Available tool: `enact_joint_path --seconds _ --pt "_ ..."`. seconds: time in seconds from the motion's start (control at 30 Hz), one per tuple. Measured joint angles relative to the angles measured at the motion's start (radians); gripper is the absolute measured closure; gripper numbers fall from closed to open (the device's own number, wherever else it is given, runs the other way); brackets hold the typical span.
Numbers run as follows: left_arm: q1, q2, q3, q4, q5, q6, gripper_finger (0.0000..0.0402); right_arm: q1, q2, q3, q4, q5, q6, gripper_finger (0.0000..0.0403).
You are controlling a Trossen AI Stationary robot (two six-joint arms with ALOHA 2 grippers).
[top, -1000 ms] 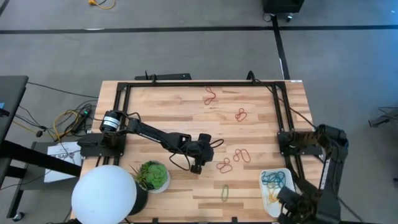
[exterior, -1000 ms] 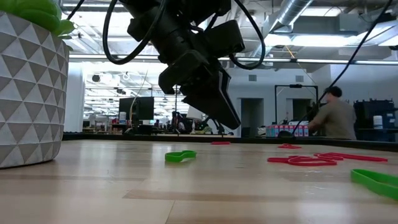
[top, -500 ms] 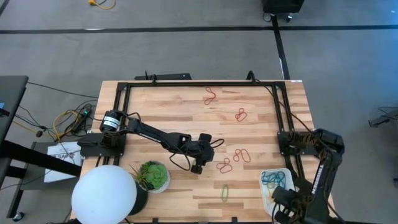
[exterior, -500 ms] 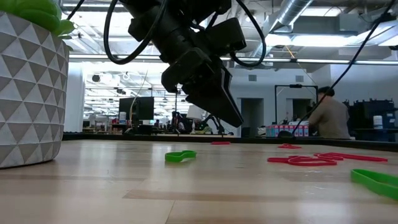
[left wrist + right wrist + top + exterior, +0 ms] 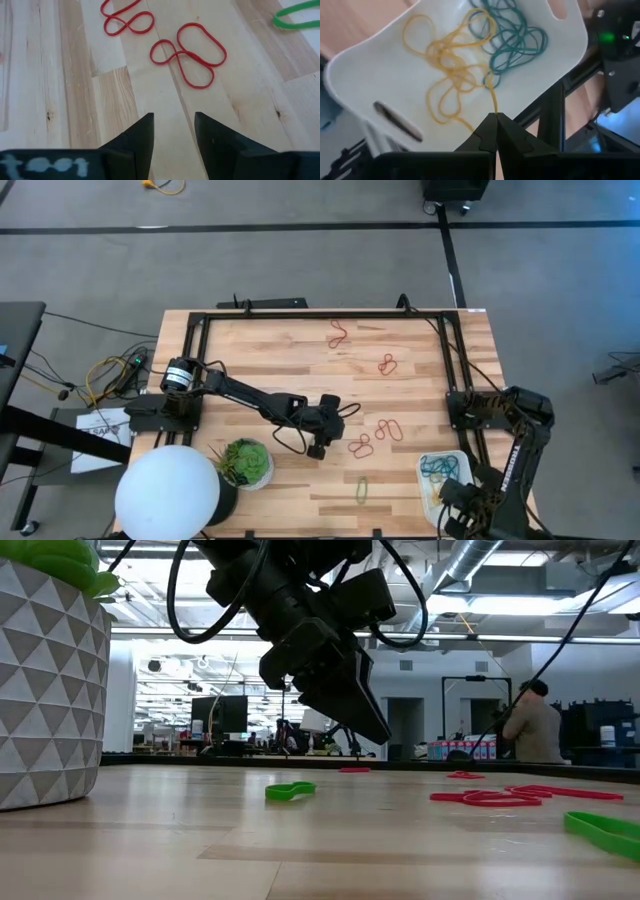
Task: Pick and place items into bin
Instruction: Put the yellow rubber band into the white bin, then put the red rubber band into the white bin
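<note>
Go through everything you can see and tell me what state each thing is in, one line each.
left gripper: open, empty, hovering just short of the red bands.
right gripper: shut on a yellow band, above the bin.
bin: holds yellow and teal bands.
green bands: loose on the table.
potted plant: upright.

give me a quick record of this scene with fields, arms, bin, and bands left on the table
left gripper: open, empty, above the wood just short of a red band
right gripper: shut on a yellow band, over the bin
bin contents: yellow and teal bands
bands on table: red ones, two green bands
other: potted plant, white lamp
</note>
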Motion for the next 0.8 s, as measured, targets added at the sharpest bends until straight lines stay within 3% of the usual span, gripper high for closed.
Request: enact_joint_path --seconds 0.2,0.5,0.73,0.8 --pt "0.000 0.000 0.000 0.000 -0.001 0.007 0.0269 -0.005 0.000 -0.066 0.001 0.002 0.049 0.0394" --pt "0.000 0.000 0.000 0.000 -0.002 0.017 0.0269 -0.062 0.000 -0.076 0.072 0.000 0.050 0.0327" --pt "0.000 0.000 0.001 -0.012 -0.002 0.016 0.0269 -0.120 0.000 -0.065 0.139 -0.005 -0.080 0.0299" --pt "0.000 -0.010 0.020 -0.091 -0.002 0.016 0.0269 -0.144 0.000 -0.020 0.127 -0.007 -0.143 0.0301"
